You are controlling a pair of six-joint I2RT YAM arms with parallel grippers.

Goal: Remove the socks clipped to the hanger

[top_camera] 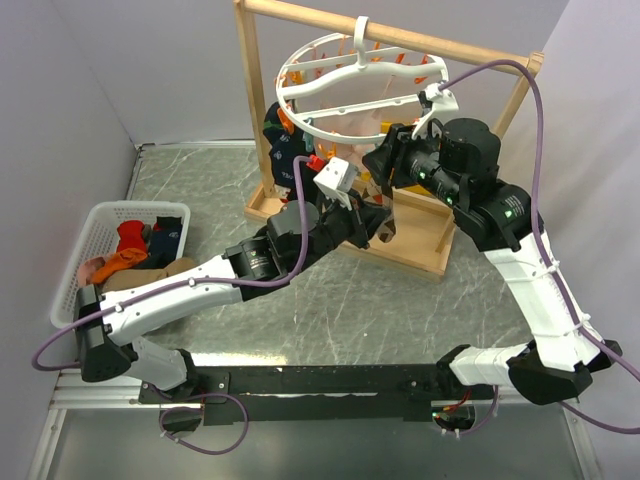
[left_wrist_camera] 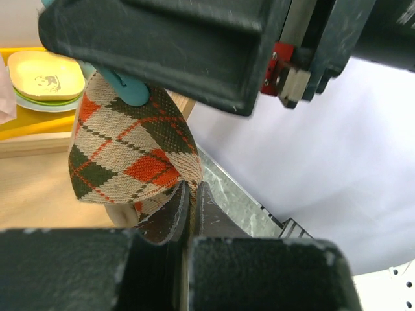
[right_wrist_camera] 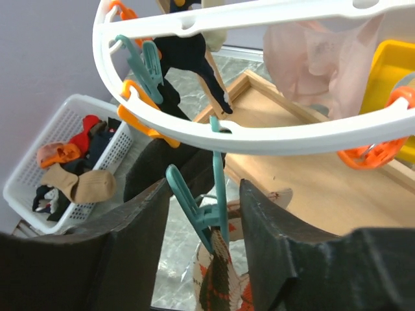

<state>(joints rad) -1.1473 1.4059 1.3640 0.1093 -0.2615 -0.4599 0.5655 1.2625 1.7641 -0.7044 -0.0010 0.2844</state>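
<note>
Light wooden frame [top_camera: 252,110] on grey marbled table [top_camera: 400,310], white mesh basket [top_camera: 78,262] at left

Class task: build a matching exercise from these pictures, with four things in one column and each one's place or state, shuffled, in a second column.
Column one:
1. argyle sock
2. white basket
3. pale pink sock
4. right gripper

Column two:
A. open, jaws either side of a teal clip
B. pinched by the left gripper
C. hangs from the hanger, no gripper on it
D. holds loose socks, far left in the top view

Pairs: 1-B, 2-D, 3-C, 4-A
</note>
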